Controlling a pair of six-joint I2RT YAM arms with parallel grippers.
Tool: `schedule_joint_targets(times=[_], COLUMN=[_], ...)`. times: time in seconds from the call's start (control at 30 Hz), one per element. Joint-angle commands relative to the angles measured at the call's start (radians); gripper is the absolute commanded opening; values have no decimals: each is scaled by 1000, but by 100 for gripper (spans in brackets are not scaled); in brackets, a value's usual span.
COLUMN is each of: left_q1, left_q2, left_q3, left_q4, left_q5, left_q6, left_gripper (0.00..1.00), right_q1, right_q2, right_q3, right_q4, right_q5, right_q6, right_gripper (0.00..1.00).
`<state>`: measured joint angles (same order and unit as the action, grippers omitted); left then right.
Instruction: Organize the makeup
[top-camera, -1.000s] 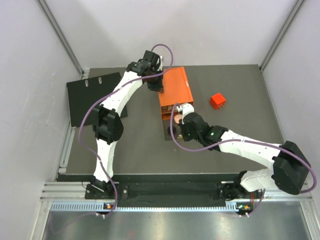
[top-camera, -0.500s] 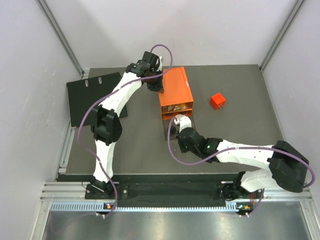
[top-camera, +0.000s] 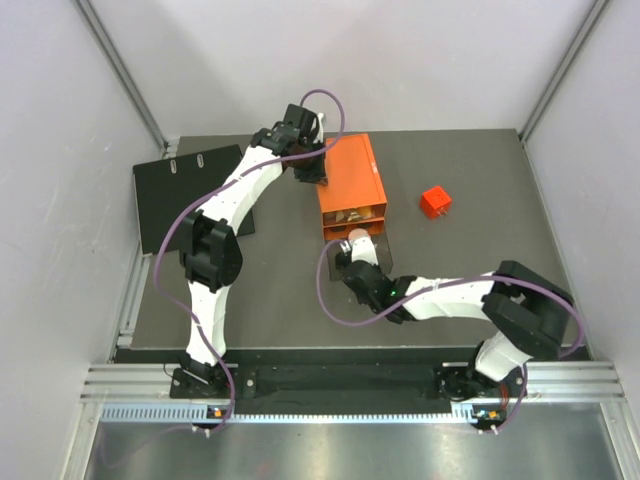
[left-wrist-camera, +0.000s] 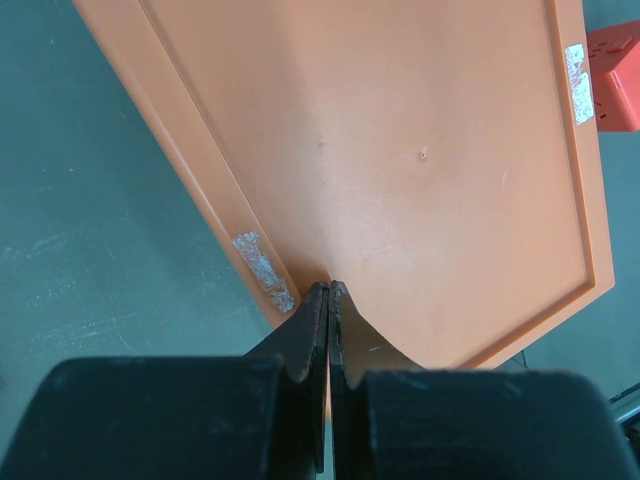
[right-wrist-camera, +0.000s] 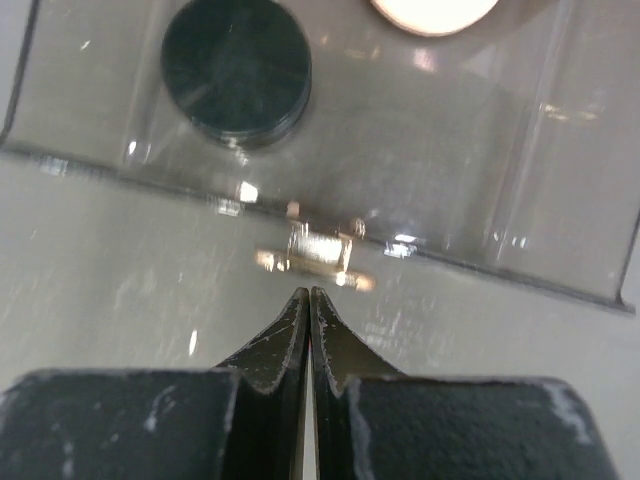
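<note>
The black round disc (right-wrist-camera: 236, 68) and the pinkish-copper disc (right-wrist-camera: 435, 10) lie in a clear drawer (right-wrist-camera: 480, 200) pulled out of the orange box (top-camera: 350, 180). My right gripper (right-wrist-camera: 306, 295) is shut and empty, its tips just short of the drawer's small metal handle (right-wrist-camera: 318, 250). In the top view it sits at the drawer's front (top-camera: 352, 250). My left gripper (left-wrist-camera: 328, 290) is shut, with its tips on the left edge of the box lid (left-wrist-camera: 400, 150). Some tan items show in the box's upper opening (top-camera: 350, 213). The tubes are not clearly visible.
A small red cube (top-camera: 435, 202) stands right of the box and also shows in the left wrist view (left-wrist-camera: 615, 75). A black binder (top-camera: 190, 195) lies at the back left. White walls enclose the dark table (top-camera: 470, 260).
My right gripper has drawn back from the box front toward the near side, and its arm has folded in. The left arm has not moved.
</note>
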<state>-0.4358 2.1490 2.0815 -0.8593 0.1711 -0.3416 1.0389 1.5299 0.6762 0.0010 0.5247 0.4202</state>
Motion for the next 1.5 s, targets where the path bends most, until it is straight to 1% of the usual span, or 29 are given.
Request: schedule_joint_targets(times=[0.0,0.27,0.5,0.8,1.1,1.27,1.37,1.4,1.47], left_q1=[5,5,5,5,5,5,5,5,5], left_q2=[164,163,166,166,175,175,178,178,172], left_q3=[-139,-147,-150,-150,-132,-132,-124,-117,-109], left_q4=[-288,-287,-284,-287,-300,-299,-303,-307,-308], left_q5=[-108,-124,-125,-130,-130,-136,-133,-133,-134], left_q6=[42,52,55,62,65,64,64,61,58], left_gripper=[0,0,0,0,0,0,0,0,0], right_q1=[13,-8,-42,-117,-172,-181,-171,-160,-151], right_q2=[76,211,285,375,472,467,411,367,316], right_q3=[117,252,309,433,565,563,520,484,429], right_q4=[48,74,131,151,154,159,148,146,130], right_q5=[125,187,279,281,248,233,210,204,155], right_q6=[-18,-93,-184,-277,-373,-377,-351,-344,-328], right_gripper=[0,0,0,0,0,0,0,0,0])
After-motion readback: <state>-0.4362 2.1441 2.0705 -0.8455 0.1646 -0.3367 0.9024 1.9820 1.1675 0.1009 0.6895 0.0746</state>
